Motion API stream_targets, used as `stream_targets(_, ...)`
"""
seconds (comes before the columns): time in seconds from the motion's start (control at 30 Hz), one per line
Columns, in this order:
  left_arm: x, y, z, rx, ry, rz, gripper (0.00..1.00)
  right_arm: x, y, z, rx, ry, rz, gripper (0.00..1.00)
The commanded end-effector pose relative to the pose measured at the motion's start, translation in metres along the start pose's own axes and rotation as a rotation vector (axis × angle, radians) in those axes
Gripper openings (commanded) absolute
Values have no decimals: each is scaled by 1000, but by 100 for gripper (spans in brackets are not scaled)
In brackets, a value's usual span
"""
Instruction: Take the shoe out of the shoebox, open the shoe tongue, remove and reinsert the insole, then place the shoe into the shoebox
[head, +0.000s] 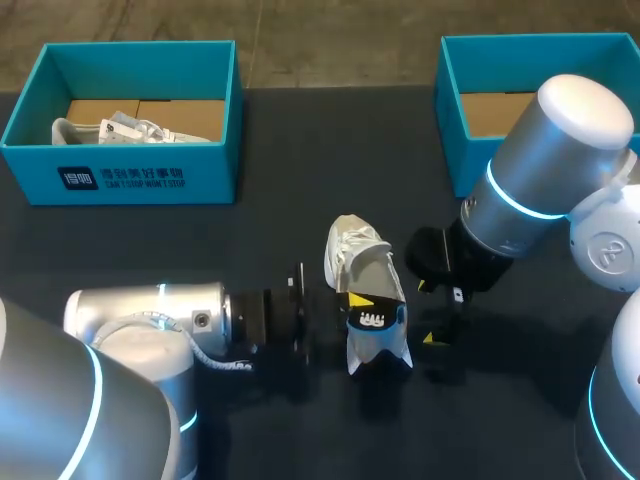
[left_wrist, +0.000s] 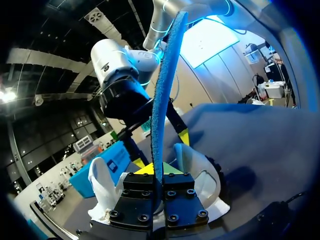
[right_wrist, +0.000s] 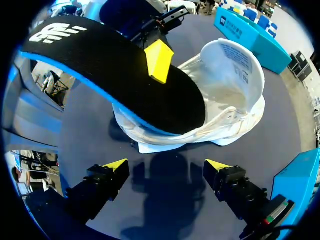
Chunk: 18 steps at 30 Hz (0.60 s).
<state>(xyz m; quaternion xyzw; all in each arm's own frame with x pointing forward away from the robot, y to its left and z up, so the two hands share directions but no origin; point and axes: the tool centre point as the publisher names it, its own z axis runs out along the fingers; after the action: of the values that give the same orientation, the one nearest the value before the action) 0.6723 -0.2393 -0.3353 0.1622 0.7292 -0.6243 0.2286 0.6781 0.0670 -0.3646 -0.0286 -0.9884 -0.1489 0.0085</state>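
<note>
Left pincer (head: 357, 300) apparently pinching insole (right_wrist: 125, 75) above shoe (right_wrist: 230, 85), right pincer (right_wrist: 167, 167) spread beside it

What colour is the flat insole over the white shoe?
The insole: black top, blue edge; right wrist view.

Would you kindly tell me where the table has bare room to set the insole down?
Bare table lies between the left shoebox and right shoebox, and in the strip between the left shoebox and the left arm. The middle is crowded: shoe, insole and right arm close together.
</note>
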Motion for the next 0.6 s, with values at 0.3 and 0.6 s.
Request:
stream_targets(0.3, -3, 14, 5, -35, 0, 0, 0, 1, 0, 1, 2, -2, 1, 100)
stream_targets(0.6, -5, 13, 4, -28, 10, -1, 0, 1, 0, 1, 2, -2, 1, 100)
